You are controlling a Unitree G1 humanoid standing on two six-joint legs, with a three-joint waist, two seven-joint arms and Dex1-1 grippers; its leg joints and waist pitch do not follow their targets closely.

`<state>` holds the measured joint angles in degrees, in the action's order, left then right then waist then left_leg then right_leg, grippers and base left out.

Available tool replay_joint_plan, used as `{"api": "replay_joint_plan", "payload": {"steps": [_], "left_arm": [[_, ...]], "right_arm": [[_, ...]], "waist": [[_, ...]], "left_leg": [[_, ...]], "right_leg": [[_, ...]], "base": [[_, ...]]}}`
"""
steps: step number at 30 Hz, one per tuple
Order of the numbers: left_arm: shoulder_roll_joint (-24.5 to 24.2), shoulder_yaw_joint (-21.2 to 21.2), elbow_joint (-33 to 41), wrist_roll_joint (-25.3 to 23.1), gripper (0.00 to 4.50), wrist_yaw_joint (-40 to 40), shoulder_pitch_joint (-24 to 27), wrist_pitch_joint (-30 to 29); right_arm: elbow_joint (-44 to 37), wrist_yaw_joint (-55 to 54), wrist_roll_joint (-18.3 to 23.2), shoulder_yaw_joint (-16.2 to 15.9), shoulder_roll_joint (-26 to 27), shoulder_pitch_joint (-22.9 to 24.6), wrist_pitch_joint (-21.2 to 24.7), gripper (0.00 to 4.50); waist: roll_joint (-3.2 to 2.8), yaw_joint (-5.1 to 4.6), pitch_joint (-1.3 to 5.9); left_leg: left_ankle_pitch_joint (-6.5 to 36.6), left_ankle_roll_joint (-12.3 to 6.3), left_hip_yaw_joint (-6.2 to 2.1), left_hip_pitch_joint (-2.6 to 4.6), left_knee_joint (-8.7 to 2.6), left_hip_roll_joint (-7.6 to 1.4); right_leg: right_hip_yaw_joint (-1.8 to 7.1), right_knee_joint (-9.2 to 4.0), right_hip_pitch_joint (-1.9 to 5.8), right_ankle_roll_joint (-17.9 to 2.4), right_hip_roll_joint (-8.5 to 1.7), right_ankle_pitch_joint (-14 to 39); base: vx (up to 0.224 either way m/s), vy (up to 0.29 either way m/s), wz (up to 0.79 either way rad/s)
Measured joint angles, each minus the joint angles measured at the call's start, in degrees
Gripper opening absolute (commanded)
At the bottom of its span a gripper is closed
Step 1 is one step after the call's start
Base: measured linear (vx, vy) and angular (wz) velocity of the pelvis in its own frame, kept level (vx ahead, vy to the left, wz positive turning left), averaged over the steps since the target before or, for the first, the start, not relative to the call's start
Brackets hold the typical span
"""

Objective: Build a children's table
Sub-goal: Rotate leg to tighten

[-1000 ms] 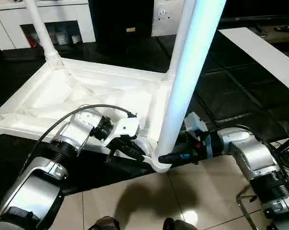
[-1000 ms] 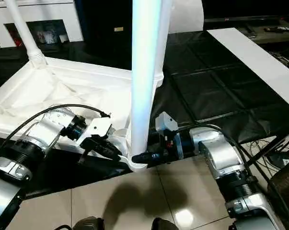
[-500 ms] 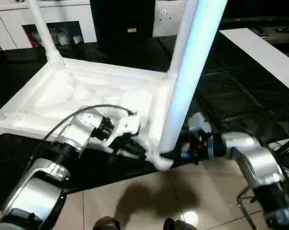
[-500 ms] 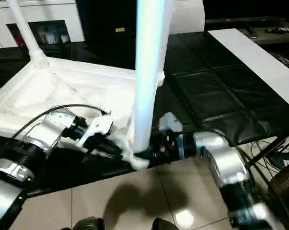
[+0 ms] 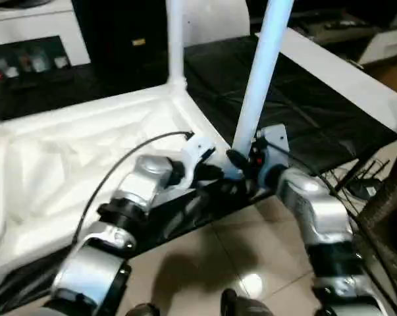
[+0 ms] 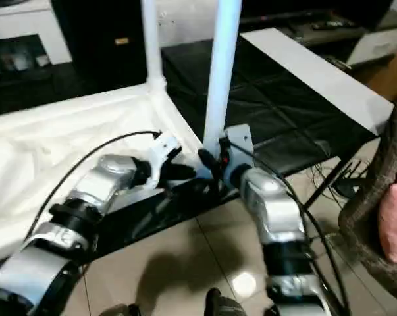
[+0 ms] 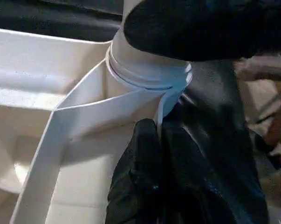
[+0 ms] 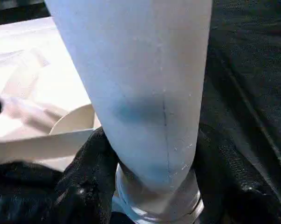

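Observation:
The white tabletop [image 5: 66,158] lies underside up on the black-covered table. Two white legs stand upright in its corner sockets: one at the far corner [image 5: 175,39], one at the near corner [image 5: 261,72]. My right gripper [image 5: 241,160] is shut around the base of the near leg [image 8: 145,93], just above the socket collar [image 8: 154,207], with a black finger [image 8: 86,182] on either side. My left gripper [image 5: 218,174] is shut on the tabletop's thin rim [image 7: 84,116] right beside that socket [image 7: 149,70]. The right gripper's finger [image 7: 201,28] crosses the leg above it.
The black-covered work table [image 5: 303,99] runs back to the right, with a long white panel [image 5: 336,69] lying on it. A white cabinet [image 5: 33,26] stands at the back left. Tiled floor [image 5: 205,263] lies below the table edge, with cables [image 5: 363,187] at the right.
The whole picture has swung and tilted, so the camera moved. Both grippers keep their holds at the tabletop's near corner, and the near leg stays upright in its socket.

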<state>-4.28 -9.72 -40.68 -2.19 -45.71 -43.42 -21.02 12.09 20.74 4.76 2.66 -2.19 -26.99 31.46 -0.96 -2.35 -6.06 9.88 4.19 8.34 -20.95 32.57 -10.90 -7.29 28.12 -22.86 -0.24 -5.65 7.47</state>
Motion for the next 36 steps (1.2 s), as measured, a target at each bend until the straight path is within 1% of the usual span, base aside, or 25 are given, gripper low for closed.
{"api": "replay_joint_plan", "payload": {"steps": [1,3,5,7,8,10,12,13,14,15,16,17,19,20,21,23,26,27,28,30,33,35,36], "left_arm": [[0.05,-0.03,0.46,-0.03,0.0,0.4,0.07,-0.24],[0.07,-0.12,1.58,-0.33,0.0,0.93,0.35,-0.71],[0.07,-0.25,3.06,-0.84,0.0,0.96,0.96,-0.92],[-0.01,-0.5,3.92,-1.17,0.0,0.86,1.26,-0.96],[-0.74,-1.26,5.33,-1.31,0.0,-0.01,1.93,-0.6],[-2.01,-1.96,6.79,-1.31,0.0,-1.93,2.74,0.14],[-3.28,-2.59,7.48,-1.19,0.0,-4.36,3.15,1.58],[-3.83,-2.82,7.78,-1.08,0.0,-5.26,3.42,2.37],[-4.1,-2.92,7.87,-0.92,0.0,-5.65,3.56,2.72],[-4.64,-3.13,8.01,-0.85,0.0,-6.86,3.84,4.01],[-5.01,-3.26,8.07,-0.85,0.0,-7.59,3.95,4.85],[-5.94,-3.67,8.34,-0.82,0.0,-9.17,4.18,6.35],[-6.69,-4.02,8.51,-0.47,0.0,-11.48,4.58,7.54],[-7.59,-4.86,8.51,-0.21,0.0,-13.65,4.69,8.9],[-8.46,-5.45,8.5,0.11,0.0,-15.53,4.85,10.0],[-9.94,-6.58,8.42,0.66,0.0,-19.56,5.03,12.17],[-12.11,-8.22,7.67,0.85,0.0,-25.96,4.56,15.23],[-12.33,-8.47,7.5,0.86,0.0,-27.24,4.56,15.87],[-12.55,-8.72,7.28,0.86,0.0,-28.12,4.54,16.5],[-13.36,-9.6,6.36,0.81,0.0,-30.96,3.94,17.93],[-14.39,-10.99,5.7,0.9,0.0,-34.46,3.2,19.13],[-15.39,-11.65,5.48,1.05,0.0,-37.15,2.86,19.93],[-15.71,-11.82,5.45,1.07,0.0,-38.13,2.8,20.13]], "right_arm": [[0.04,-0.62,-0.16,0.19,0.49,-0.04,-0.35,2.7],[-0.1,-0.99,-0.16,0.83,1.65,-0.06,-0.65,2.76],[-0.46,-1.0,-0.14,0.89,1.81,-0.02,-0.66,3.07],[-0.8,-0.89,-0.1,0.88,1.81,0.16,-0.86,3.07],[-1.22,0.01,-0.09,0.44,1.53,0.76,-1.74,3.17],[-2.37,2.21,-0.09,-0.79,0.49,2.19,-3.28,3.24],[-3.11,5.46,0.59,-1.42,-1.08,3.08,-4.51,3.47],[-3.36,6.78,1.06,-1.46,-1.64,3.34,-4.72,3.47],[-3.57,7.47,1.38,-1.49,-1.92,3.59,-4.78,3.57],[-4.38,9.13,2.02,-1.55,-2.6,4.36,-5.08,3.68],[-4.64,10.12,2.27,-1.7,-3.12,4.57,-5.29,3.78],[-5.18,12.28,2.64,-2.5,-4.6,4.98,-5.74,3.93],[-5.26,14.85,3.19,-3.18,-6.01,5.8,-6.49,3.93],[-5.54,17.57,3.71,-3.72,-8.16,6.67,-7.48,4.12],[-5.84,19.97,4.15,-4.48,-9.79,7.28,-8.12,4.22],[-7.03,25.14,5.12,-5.8,-12.73,8.11,-8.64,4.28],[-8.39,33.14,6.86,-7.83,-16.85,8.69,-9.61,4.28],[-8.7,34.6,6.91,-7.91,-17.43,8.82,-9.71,4.28],[-8.79,35.52,6.97,-8.13,-17.73,8.82,-9.77,4.28],[-8.68,39.75,7.67,-9.89,-19.97,8.8,-10.55,4.28],[-8.02,44.3,8.35,-10.52,-22.44,8.51,-11.94,4.28],[-6.54,47.42,8.88,-11.26,-23.82,7.41,-12.32,4.28],[-6.22,48.49,9.08,-11.47,-24.15,6.98,-12.54,4.12]], "waist": [[0.01,0.0,-0.03],[-0.01,0.04,-0.06],[0.01,0.04,-0.06],[0.04,0.18,-0.04],[0.21,0.3,-0.02],[0.3,0.57,-0.02],[0.44,1.02,-0.06],[0.48,1.17,-0.06],[0.49,1.29,-0.06],[0.5,1.74,-0.05],[0.48,2.03,-0.04],[0.47,2.35,-0.04],[0.41,2.86,0.0],[0.41,3.25,0.0],[0.43,3.62,-0.01],[0.43,4.57,-0.02],[0.44,5.47,-0.02],[0.45,5.67,-0.03],[0.45,5.79,-0.03],[0.46,5.99,-0.03],[0.56,6.01,-0.02],[0.6,6.02,-0.02],[0.6,6.06,-0.02]], "left_leg": [[0.0,0.0,0.0,-0.04,-0.06,0.0],[0.0,0.0,0.01,-0.11,-0.16,0.01],[-0.01,-0.01,0.07,-0.14,-0.2,0.01],[-0.01,-0.03,0.21,-0.13,-0.14,0.07],[0.05,-0.11,0.4,-0.12,-0.11,0.15],[0.12,-0.17,0.61,-0.12,-0.27,0.14],[0.13,-0.2,0.69,-0.14,-0.31,0.11],[0.12,-0.2,0.71,-0.13,-0.31,0.06],[0.12,-0.2,0.77,-0.12,-0.31,0.01],[0.11,-0.2,0.83,-0.09,-0.41,-0.13],[0.09,-0.22,0.84,-0.09,-0.59,-0.21],[0.05,-0.29,0.85,-0.15,-0.83,-0.26],[0.01,-0.32,0.88,-0.13,-0.89,-0.51],[0.02,-0.31,0.98,-0.1,-0.8,-0.6],[0.02,-0.3,1.03,-0.08,-0.77,-0.65],[0.02,-0.3,1.19,-0.09,-0.69,-0.77],[0.04,-0.26,1.31,0.01,-0.29,-0.81],[0.07,-0.21,1.37,0.0,-0.19,-0.81],[0.09,-0.18,1.41,0.0,-0.12,-0.78],[0.14,-0.1,1.52,-0.03,0.02,-0.67],[0.2,0.0,1.54,-0.07,0.14,-0.59],[0.21,0.0,1.54,-0.09,0.21,-0.58],[0.2,0.0,1.56,-0.09,0.22,-0.59]], "right_leg": [[-0.05,-0.01,-0.06,0.0,-0.02,0.0],[-0.01,0.01,-0.17,0.0,-0.02,0.0],[0.17,0.16,-0.23,-0.02,0.0,-0.02],[0.48,0.63,-0.39,-0.11,-0.01,-0.07],[0.79,1.04,-0.56,-0.61,-0.03,-0.39],[1.0,1.51,-0.78,-0.72,-0.03,-0.47],[1.15,2.3,-1.24,-0.83,0.01,-0.69],[1.22,2.56,-1.36,-0.9,0.1,-0.97],[1.28,2.78,-1.46,-0.9,0.18,-0.97],[1.3,3.18,-1.65,-0.88,0.37,-0.96],[1.29,3.26,-1.82,-0.86,0.47,-0.92],[1.29,3.34,-2.1,-0.93,0.57,-0.87],[1.25,3.53,-2.17,-1.19,0.75,-0.75],[1.24,3.8,-2.22,-1.36,0.77,-0.62],[1.23,3.87,-2.22,-1.4,0.77,-0.57],[1.22,3.87,-2.2,-1.4,0.76,-0.57],[1.31,3.89,-2.17,-1.35,0.72,-0.55],[1.41,3.89,-2.13,-1.37,0.71,-0.56],[1.49,3.89,-2.09,-1.37,0.69,-0.57],[1.57,3.9,-2.05,-1.36,0.48,-0.57],[1.74,3.91,-2.04,-1.34,0.36,-0.56],[1.76,3.93,-2.04,-1.33,0.36,-0.57],[1.75,3.98,-2.04,-1.33,0.36,-0.57]], "base": [[0.0,0.0,0.0],[0.0,0.0,0.0],[0.0,0.0,0.0],[0.0,0.0,0.0],[0.0,0.0,0.0],[0.0,0.0,0.0],[0.0,0.0,0.0],[0.043,-0.063,0.01],[0.036,-0.068,0.03],[0.036,-0.068,0.03],[0.031,-0.07,0.01],[0.021,-0.065,-0.03],[0.01,-0.032,-0.01],[0.0,0.0,0.0],[0.0,0.0,0.0],[0.0,0.0,0.0],[0.0,0.0,0.0],[0.0,0.0,0.0],[0.0,0.0,0.0],[0.0,0.0,0.0],[0.0,0.0,0.0],[0.0,0.0,0.0],[0.0,0.0,0.0]]}}
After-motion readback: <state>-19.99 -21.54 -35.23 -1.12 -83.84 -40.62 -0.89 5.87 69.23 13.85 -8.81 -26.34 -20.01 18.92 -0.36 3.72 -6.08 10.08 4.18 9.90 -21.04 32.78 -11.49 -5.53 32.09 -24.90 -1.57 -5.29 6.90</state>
